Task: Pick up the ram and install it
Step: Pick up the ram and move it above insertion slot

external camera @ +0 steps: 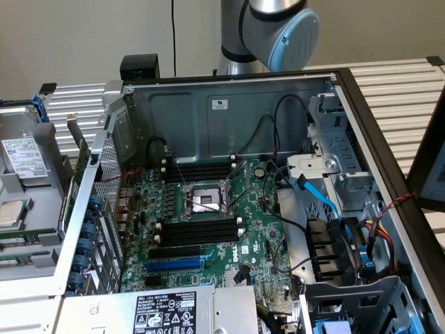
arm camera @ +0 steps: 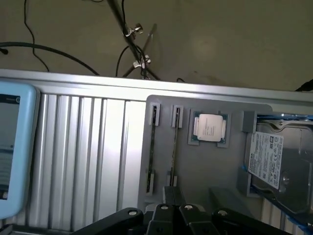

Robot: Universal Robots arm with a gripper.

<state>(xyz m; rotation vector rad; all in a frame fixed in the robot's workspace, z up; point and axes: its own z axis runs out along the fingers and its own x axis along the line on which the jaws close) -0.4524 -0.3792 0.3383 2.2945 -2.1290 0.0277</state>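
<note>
Two ram sticks stand on edge in a grey tray (arm camera: 205, 171): one ram stick (arm camera: 152, 147) farther from the CPU chip and a second ram stick (arm camera: 173, 147) beside the chip. In the exterior view the ram (external camera: 24, 240) lies in the same tray, at that view's left, outside the case. My gripper (arm camera: 172, 192) hangs over the tray at the near end of the second stick. It is shut, with nothing seen between its fingers. Black empty memory slots (external camera: 198, 229) flank the CPU socket (external camera: 205, 200) on the motherboard.
The tray also holds a CPU chip (arm camera: 209, 127) and a hard drive (arm camera: 266, 156). The open computer case (external camera: 229, 104) has tall metal walls, loose cables (external camera: 327, 202) at the exterior view's right, and a blue expansion slot (external camera: 177, 264). The arm (external camera: 278, 28) stands behind the case.
</note>
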